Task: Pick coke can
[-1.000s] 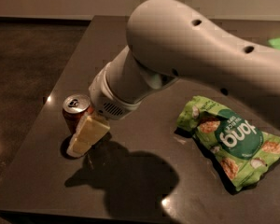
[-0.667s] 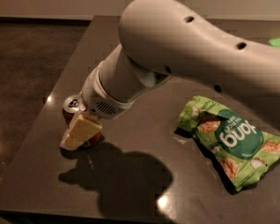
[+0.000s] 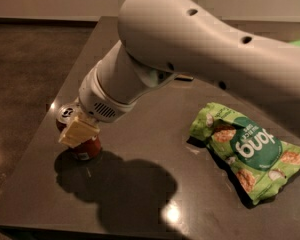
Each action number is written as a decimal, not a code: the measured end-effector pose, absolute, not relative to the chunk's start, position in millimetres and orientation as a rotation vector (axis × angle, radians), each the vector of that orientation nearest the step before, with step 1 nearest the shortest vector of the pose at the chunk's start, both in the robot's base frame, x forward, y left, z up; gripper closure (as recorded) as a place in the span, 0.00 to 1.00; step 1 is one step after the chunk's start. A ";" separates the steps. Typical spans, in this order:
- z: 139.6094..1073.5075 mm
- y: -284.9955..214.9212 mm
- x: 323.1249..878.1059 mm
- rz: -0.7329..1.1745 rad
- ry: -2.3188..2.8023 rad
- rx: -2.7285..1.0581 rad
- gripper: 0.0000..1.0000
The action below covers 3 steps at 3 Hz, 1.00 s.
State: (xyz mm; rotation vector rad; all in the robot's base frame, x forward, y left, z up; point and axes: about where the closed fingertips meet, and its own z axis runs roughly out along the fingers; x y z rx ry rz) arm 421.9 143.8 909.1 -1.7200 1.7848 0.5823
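One cream gripper point(image 3: 79, 134) low over the dark table point(image 3: 155, 139), flat fingers point(image 3: 80, 129) closing around the glossy cylindrical coke can point(image 3: 88, 149).

View: camera view, single. Station: raised above the bench point(image 3: 140, 134), close in. Facing: obliquely downward across the bench top toward its far edge, with floor beyond at upper left. Framing: arm point(image 3: 200, 49) enters from the right and fills the upper half; tool point(image 3: 80, 133) left of centre, against the coke can point(image 3: 88, 149); near bench edge along the bottom.
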 end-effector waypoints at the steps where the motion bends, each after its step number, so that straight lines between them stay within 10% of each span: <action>1: 923.8 141.9 423.7 0.599 1.763 -1.743 0.97; 3: 982.4 127.3 413.7 0.641 1.665 -1.824 1.00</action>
